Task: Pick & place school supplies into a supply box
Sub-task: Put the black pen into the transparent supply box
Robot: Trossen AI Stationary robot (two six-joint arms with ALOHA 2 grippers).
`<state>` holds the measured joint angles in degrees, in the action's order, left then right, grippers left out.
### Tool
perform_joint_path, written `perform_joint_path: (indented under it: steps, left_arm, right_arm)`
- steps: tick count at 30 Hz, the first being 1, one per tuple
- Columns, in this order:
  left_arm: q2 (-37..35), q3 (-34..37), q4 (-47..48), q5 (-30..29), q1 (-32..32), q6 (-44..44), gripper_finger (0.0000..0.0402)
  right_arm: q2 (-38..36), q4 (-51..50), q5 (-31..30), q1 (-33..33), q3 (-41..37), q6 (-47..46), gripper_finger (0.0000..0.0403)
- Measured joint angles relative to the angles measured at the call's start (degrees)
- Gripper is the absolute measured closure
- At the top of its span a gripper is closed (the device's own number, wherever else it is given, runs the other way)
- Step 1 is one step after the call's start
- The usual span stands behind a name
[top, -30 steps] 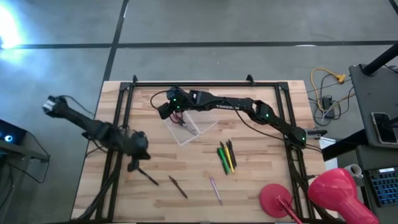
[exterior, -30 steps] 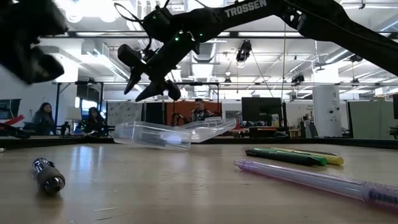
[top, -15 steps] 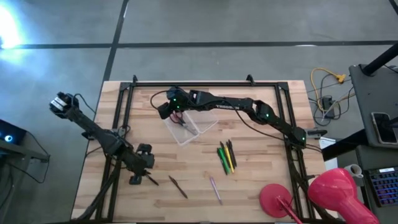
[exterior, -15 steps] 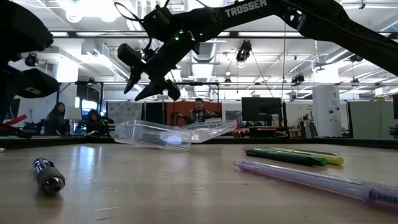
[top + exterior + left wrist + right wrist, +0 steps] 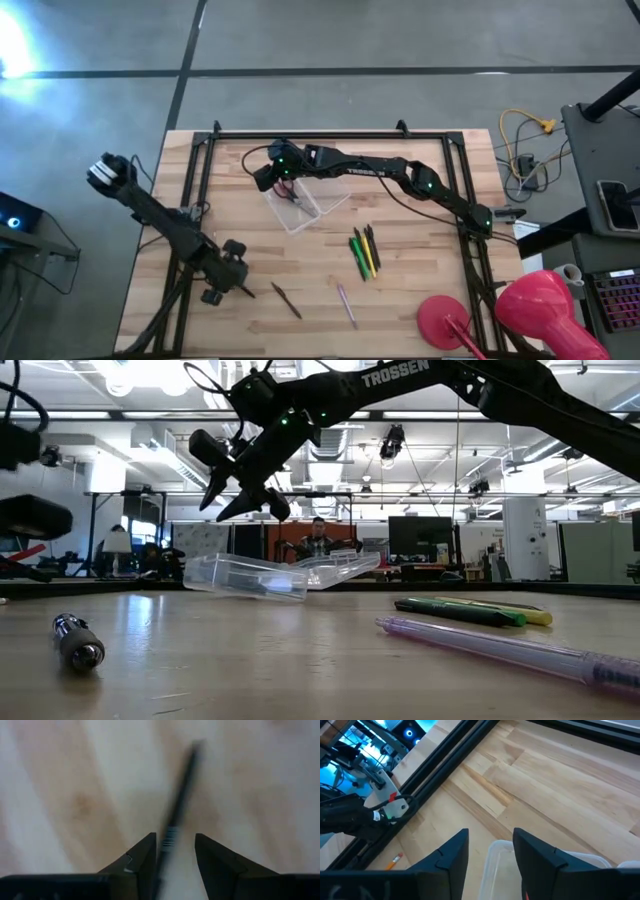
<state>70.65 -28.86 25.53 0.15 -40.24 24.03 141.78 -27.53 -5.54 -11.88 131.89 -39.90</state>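
Black pen (image 5: 176, 815) between left tool (image 5: 175, 851) fingers

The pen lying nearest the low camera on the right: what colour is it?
Pale purple; the pen shows best in the low view.

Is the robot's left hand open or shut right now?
Open. The left hand has a gap between its fingers, with a dark pen lying in line with it on the table.

We are in a large open lab or workshop hall: beyond the wooden table (image 5: 300, 660) we see ceiling lights (image 5: 150, 375), exposed ducts, monitors (image 5: 420, 538), seated people (image 5: 318, 545), and a grey concrete floor (image 5: 400, 40).
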Motion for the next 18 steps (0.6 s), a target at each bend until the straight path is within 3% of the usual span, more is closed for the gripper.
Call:
perform_joint_path:
  steps: [4, 8, 11, 14, 18]
  left_arm:
    - [5.0, -0.2, -0.6, -3.5, -0.1, 0.0, 0.0281]
    - [9.0, -0.4, -0.5, -2.1, 0.0, 0.0, 0.0286]
    - [9.9, -0.5, -0.1, -1.9, 0.1, 0.7, 0.0318]
    - [9.6, -0.4, -0.4, -1.3, 0.7, 0.7, 0.0375]
    - [8.4, -0.2, -0.6, 0.8, 2.5, 1.7, 0.0386]
  right_arm:
    - [0.0, 0.0, 0.0, 0.0, 0.0, 0.0, 0.0255]
    - [0.0, 0.0, 0.0, 0.0, 0.0, 0.0, 0.0255]
    - [0.0, 0.0, 0.0, 0.0, 0.0, 0.0, 0.0259]
    - [0.0, 0.0, 0.0, 0.0, 0.0, 0.0, 0.0262]
    - [0.0, 0.0, 0.0, 0.0, 0.0, 0.0, 0.0266]
